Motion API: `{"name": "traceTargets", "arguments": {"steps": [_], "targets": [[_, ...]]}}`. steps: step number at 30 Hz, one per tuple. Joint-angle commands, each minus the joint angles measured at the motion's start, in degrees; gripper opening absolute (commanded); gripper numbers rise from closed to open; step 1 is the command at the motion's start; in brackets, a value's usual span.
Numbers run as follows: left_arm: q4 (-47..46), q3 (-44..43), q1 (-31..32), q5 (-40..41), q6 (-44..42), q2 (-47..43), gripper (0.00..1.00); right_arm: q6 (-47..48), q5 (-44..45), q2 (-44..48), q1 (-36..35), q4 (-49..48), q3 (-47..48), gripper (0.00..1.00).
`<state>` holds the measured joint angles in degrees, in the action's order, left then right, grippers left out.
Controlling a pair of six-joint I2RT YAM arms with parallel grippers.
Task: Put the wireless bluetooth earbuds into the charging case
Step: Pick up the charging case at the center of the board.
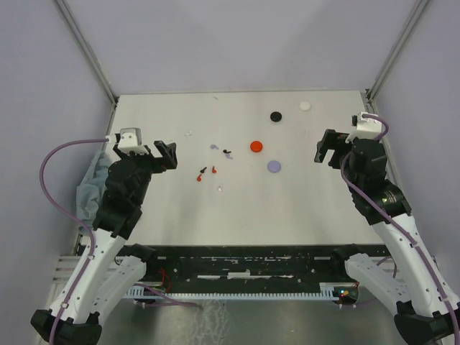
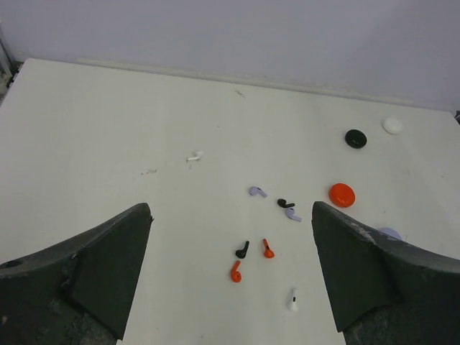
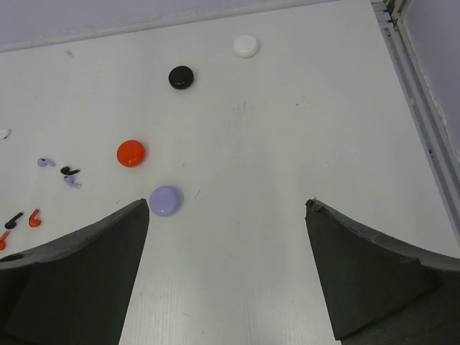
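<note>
Left hand (image 1: pixel 167 155), right hand (image 1: pixel 325 151) wide, empty. Earbuds (image 2: pixel 267 249) ahead of left hand tiny, bunched: pinch may flick one or catch neighbour. Cases (image 3: pixel 165 200) near right hand may skid.

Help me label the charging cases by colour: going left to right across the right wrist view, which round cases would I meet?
red case → lavender case → black case → white case
</note>
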<state>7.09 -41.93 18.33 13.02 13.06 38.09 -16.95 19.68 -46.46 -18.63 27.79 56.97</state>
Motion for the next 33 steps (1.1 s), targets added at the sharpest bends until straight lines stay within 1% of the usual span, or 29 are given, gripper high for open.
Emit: {"name": "traceTargets", "arguments": {"steps": [1,7,9,11,14,16,19,22,23,28,33], "targets": [[-3.2,-2.8,-0.4,-1.0,0.8,-0.5,0.99,-0.8,0.6,0.2,0.3,-3.2,0.6,0.99],[-3.2,-2.5,-0.4,-2.0,0.8,-0.1,0.99,0.9,1.7,-2.0,0.2,-4.3,-0.5,0.99],[-3.1,-2.4,-0.4,-2.4,0.8,0.3,0.99,0.0,3.3,-4.1,0.3,-4.4,0.2,0.99],[-3.1,-2.5,-0.4,-2.8,0.5,0.5,0.99,-0.5,2.7,-7.3,0.3,-2.8,2.6,0.99],[-2.4,-3.1,-0.4,-2.9,-0.2,1.1,0.99,-0.4,-0.3,-14.0,0.3,-0.2,7.1,0.99],[-1.5,-3.9,-0.4,-3.3,-0.5,1.6,0.99,-0.2,-2.2,-18.5,0.4,-0.2,9.3,0.99],[-0.5,-4.6,-0.4,-3.8,-0.7,2.5,0.99,-0.7,-4.5,-26.1,1.3,-3.1,11.9,0.99],[0.6,-4.7,-0.4,-4.0,-0.8,3.4,0.99,-3.8,-12.2,-34.4,5.1,-6.3,15.9,0.99],[0.9,-4.7,-0.4,-4.2,-0.9,3.6,0.99,-4.2,-12.8,-37.8,6.1,-6.6,17.9,0.99],[2.1,-4.2,-0.4,-4.8,-0.4,4.9,0.99,-4.7,-9.6,-53.5,8.9,-10.3,26.8,1.00],[3.1,-4.0,-0.4,-5.5,0.5,6.2,0.99,-4.8,-5.6,-68.2,11.0,-12.1,38.0,0.97]]}}
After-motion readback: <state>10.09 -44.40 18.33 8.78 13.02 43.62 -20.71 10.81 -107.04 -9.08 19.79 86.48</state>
